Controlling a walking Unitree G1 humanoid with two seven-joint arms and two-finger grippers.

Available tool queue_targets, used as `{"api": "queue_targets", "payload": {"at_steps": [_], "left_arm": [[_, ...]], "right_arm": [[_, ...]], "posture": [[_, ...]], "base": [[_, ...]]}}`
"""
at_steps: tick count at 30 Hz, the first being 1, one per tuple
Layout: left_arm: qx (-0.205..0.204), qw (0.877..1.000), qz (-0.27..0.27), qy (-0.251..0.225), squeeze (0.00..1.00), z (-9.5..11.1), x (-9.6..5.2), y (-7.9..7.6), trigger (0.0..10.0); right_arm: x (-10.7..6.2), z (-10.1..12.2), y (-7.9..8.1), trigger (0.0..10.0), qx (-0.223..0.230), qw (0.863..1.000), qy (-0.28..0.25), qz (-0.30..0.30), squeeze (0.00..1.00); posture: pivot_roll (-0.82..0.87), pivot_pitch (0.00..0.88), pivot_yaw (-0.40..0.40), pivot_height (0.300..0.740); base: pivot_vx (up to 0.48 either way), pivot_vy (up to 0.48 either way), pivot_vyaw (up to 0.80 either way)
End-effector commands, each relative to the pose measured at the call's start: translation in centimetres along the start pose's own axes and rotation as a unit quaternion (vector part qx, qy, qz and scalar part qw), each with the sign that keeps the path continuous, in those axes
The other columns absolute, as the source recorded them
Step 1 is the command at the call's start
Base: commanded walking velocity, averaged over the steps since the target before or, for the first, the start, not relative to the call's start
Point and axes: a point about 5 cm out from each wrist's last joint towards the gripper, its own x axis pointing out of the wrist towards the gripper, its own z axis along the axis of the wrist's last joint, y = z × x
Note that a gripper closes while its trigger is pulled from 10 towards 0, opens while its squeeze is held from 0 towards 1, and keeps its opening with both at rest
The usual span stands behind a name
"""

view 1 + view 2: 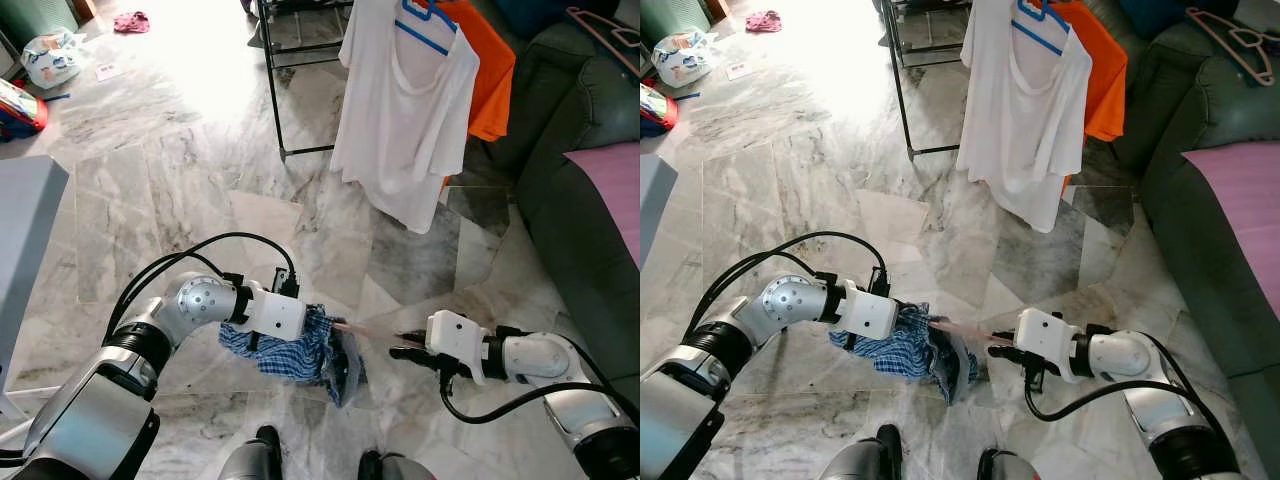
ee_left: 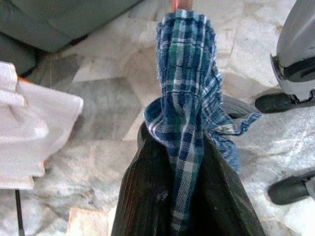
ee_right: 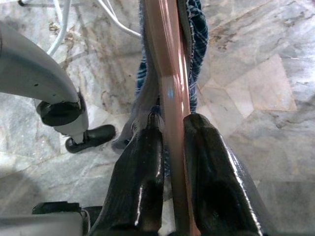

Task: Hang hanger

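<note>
Low over the marble floor I hold a pink hanger [image 1: 355,328] draped with a blue plaid garment [image 1: 285,352]. My left gripper [image 1: 318,335] is shut on the plaid cloth [image 2: 184,98]; its black fingers [image 2: 142,196] pinch the fabric from both sides, and the hanger's pink tip [image 2: 178,4] pokes out beyond. My right gripper [image 1: 400,346] is shut on the bare pink hanger arm [image 3: 170,88], which runs between its fingers [image 3: 142,182]. The clothes rack [image 1: 275,90] stands ahead, about a metre off.
A white T-shirt [image 1: 400,120] on a blue hanger [image 1: 425,30] and an orange shirt [image 1: 492,80] hang on the rack. A dark green sofa [image 1: 580,130] with a pink cloth [image 1: 612,195] lies right. A grey box [image 1: 20,230] and bags [image 1: 50,60] are left.
</note>
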Motion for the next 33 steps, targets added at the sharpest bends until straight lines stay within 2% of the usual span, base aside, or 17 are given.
{"api": "queue_targets", "payload": {"at_steps": [1, 12, 19, 25, 28, 30, 31, 33], "left_arm": [[-0.01, 1.0, -0.014, 0.014, 0.0, -0.7, -0.2, -0.9, 0.0], [-0.052, 0.998, 0.004, 0.039, 0.0, -1.9, -0.7, -1.3, 0.0], [-0.095, 0.991, 0.038, 0.086, 0.0, -3.6, -1.9, -1.9, 0.0], [-0.123, 0.984, 0.073, 0.105, 0.0, -4.6, -2.6, -2.5, 0.0], [-0.134, 0.978, 0.11, 0.115, 0.0, -5.0, -3.3, -2.1, 0.0], [-0.152, 0.97, 0.15, 0.112, 0.0, -5.2, -3.8, -1.3, 0.0], [-0.166, 0.965, 0.172, 0.107, 0.0, -5.2, -4.1, -0.8, 0.0], [-0.184, 0.956, 0.209, 0.093, 0.0, -5.1, -4.5, 0.1, 0.0]], "right_arm": [[-0.1, 0.1, 0.3, 10.0, -0.004, 1.0, 0.002, 0.025, 1.0], [-1.5, 0.7, 0.5, 10.0, -0.027, 0.997, 0.03, 0.067, 1.0], [-3.6, 1.8, -1.6, 10.0, -0.042, 0.998, 0.038, -0.005, 1.0], [-4.1, 1.9, -2.1, 10.0, -0.043, 0.997, 0.033, -0.061, 1.0], [-3.6, 2.3, -2.3, 10.0, -0.032, 0.994, 0.009, -0.103, 1.0], [-3.2, 2.4, -2.4, 10.0, -0.026, 0.991, -0.004, -0.133, 1.0], [-2.9, 2.5, -2.6, 10.0, -0.013, 0.987, -0.019, -0.161, 1.0], [-2.5, 2.5, -2.4, 10.0, 0.006, 0.983, -0.038, -0.18, 1.0]], "posture": [[0.02, 0.245, 0.055, 0.74], [0.02, 0.243, 0.051, 0.74], [0.01, 0.241, 0.057, 0.74], [0.0, 0.24, 0.056, 0.74], [0.0, 0.239, 0.052, 0.74], [0.01, 0.239, 0.051, 0.74], [0.01, 0.238, 0.049, 0.74], [0.01, 0.239, 0.049, 0.74]], "base": [[0.0, 0.0, 0.0], [0.0, 0.0, 0.0], [0.0, 0.0, 0.0], [0.0, 0.0, 0.0], [0.0, 0.0, 0.0], [0.0, 0.0, 0.0], [0.0, 0.0, 0.0], [0.0, 0.0, 0.0]]}}
